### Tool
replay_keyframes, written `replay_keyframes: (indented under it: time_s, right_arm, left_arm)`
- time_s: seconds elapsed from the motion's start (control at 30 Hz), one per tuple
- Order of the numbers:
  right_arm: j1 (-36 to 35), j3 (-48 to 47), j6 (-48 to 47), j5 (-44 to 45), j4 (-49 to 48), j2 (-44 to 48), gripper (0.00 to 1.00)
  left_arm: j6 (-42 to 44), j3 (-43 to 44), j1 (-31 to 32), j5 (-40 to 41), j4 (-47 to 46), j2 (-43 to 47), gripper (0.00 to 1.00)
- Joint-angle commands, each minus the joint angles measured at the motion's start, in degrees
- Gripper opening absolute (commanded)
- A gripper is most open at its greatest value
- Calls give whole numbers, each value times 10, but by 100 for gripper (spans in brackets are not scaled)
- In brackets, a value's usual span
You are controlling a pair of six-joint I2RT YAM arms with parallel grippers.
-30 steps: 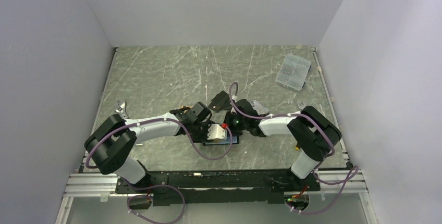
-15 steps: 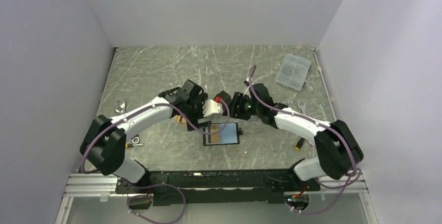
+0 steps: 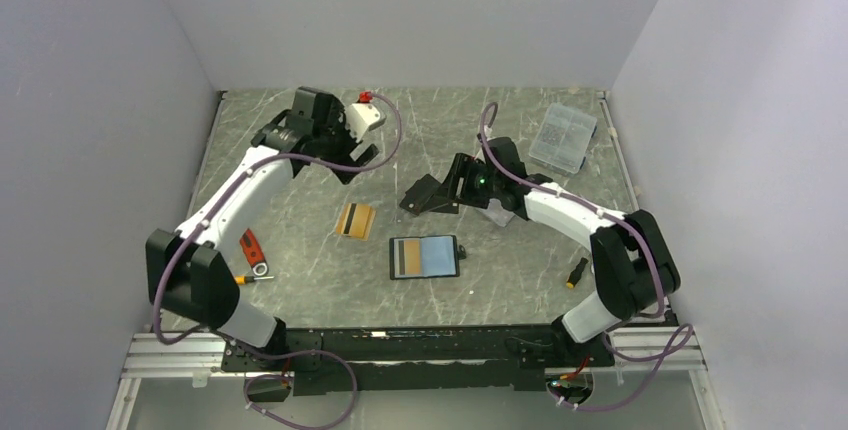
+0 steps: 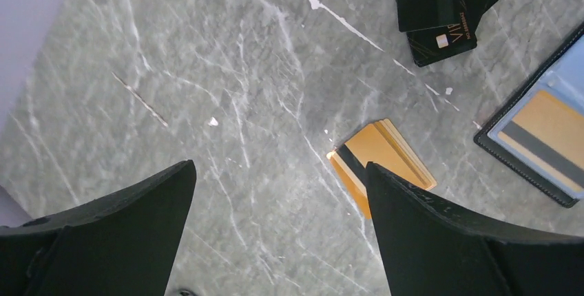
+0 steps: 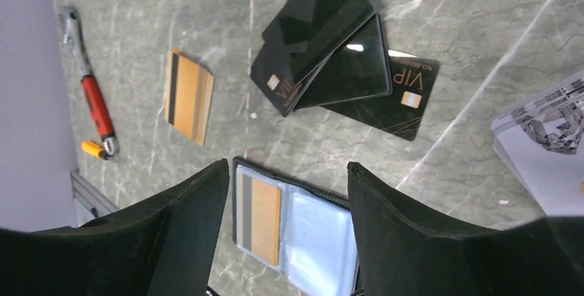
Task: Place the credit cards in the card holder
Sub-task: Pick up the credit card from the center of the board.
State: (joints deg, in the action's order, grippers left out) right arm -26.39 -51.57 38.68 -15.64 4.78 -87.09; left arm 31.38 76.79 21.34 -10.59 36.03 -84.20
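Observation:
The card holder (image 3: pixel 425 257) lies open near the table's middle, with an orange-gold card in its left pocket (image 5: pixel 265 220). More orange-gold credit cards (image 3: pixel 355 220) lie just left of it. A fan of black cards (image 5: pixel 330 48) rests behind the holder, and silver-grey cards (image 5: pixel 544 151) show to the right. My left gripper (image 4: pixel 279 172) hangs open and empty high above bare table, just behind the orange-gold cards. The right gripper (image 5: pixel 286 172) is also open and empty, behind the holder and near the black cards.
A clear plastic box (image 3: pixel 563 136) sits at the back right. At the left lies a red-handled tool (image 3: pixel 252 248) with a metal ring (image 3: pixel 262 270) at its end. A small black and yellow piece (image 3: pixel 578 272) lies at the right front.
Both grippers were close together over the holder and have drawn apart and risen. The left arm swung to the back left. Both jaws opened, and the holder now lies uncovered with a card in it.

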Motion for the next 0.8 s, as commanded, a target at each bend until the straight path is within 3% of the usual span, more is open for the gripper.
replay_keyframes:
  time_s: [0.0,0.1,0.27,0.3,0.4,0.5,0.6,0.67,0.77]
  right_arm:
    - [3,-33,-20,34,-4,-28,66]
    - [10,-34,-20,40,-19,-51,66]
    - [26,-62,-18,28,-45,-109,65]
    - [29,-70,-18,27,-45,-120,65]
    - [38,-89,-15,26,-61,-143,65]
    - [46,-100,-16,21,-71,-161,65]
    - [50,-105,-15,13,-81,-178,64]
    - [53,-101,-11,8,-93,-188,64]
    - [57,-96,-5,1,-108,-199,64]
  left_arm:
    - [-74,65,6,8,7,-70,99]
    - [-80,142,11,11,53,-143,99]
    - [-101,183,12,-87,44,-216,99]
    - [-108,189,13,-101,40,-232,95]
    - [-143,237,16,-116,58,-303,62]
    - [-183,294,20,-112,97,-366,59]
    - [-195,320,29,-128,112,-399,48]
    - [-198,343,31,-155,124,-418,50]
    - [-204,337,34,-179,108,-431,74]
